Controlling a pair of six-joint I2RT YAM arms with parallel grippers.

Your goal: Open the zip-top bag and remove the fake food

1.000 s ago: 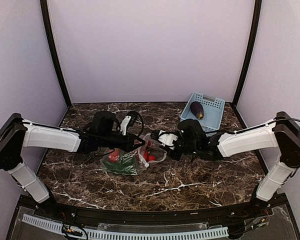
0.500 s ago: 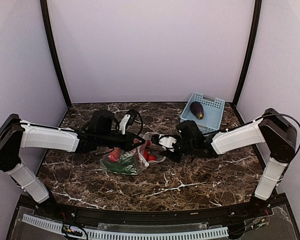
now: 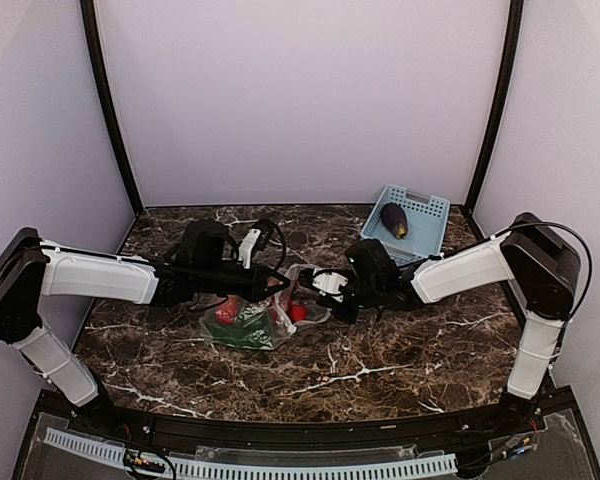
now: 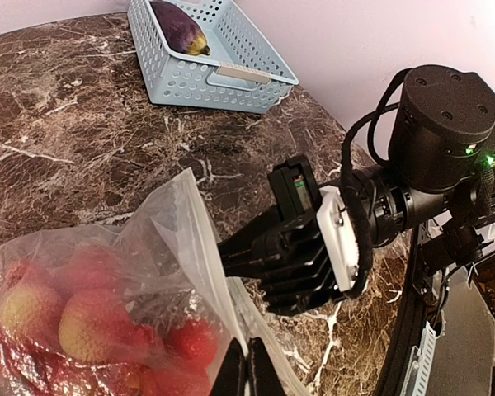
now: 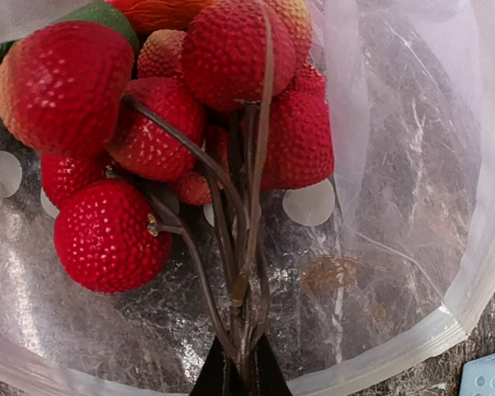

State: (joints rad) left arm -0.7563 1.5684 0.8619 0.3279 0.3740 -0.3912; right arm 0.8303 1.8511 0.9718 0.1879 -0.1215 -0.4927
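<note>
Right wrist view showed the right gripper (image 5: 235,371) with its jaws nearly together, pinching the brown stems (image 5: 241,326) of the red-ball cluster (image 5: 190,124) inside the mouth of the zip-top bag (image 5: 396,214). The stems ran straight away from the jaws and the balls fanned out beyond them, deeper in the bag. So the cluster's long axis lay in line with the fingers, and the bag's open rim (image 5: 412,346) curved just beside them. A pull straight back along that line would, I judge, bring the cluster out through the mouth. In its own camera, the left gripper (image 4: 249,373) was closed thin on the bag's upper lip, holding that film up so the mouth faced the right arm. Green pieces (image 3: 245,332) lay further inside the bag. From the top external view the eggplant (image 3: 394,219) sat in the blue basket (image 3: 427,228), well apart from the bag on the right arm's side.
</note>
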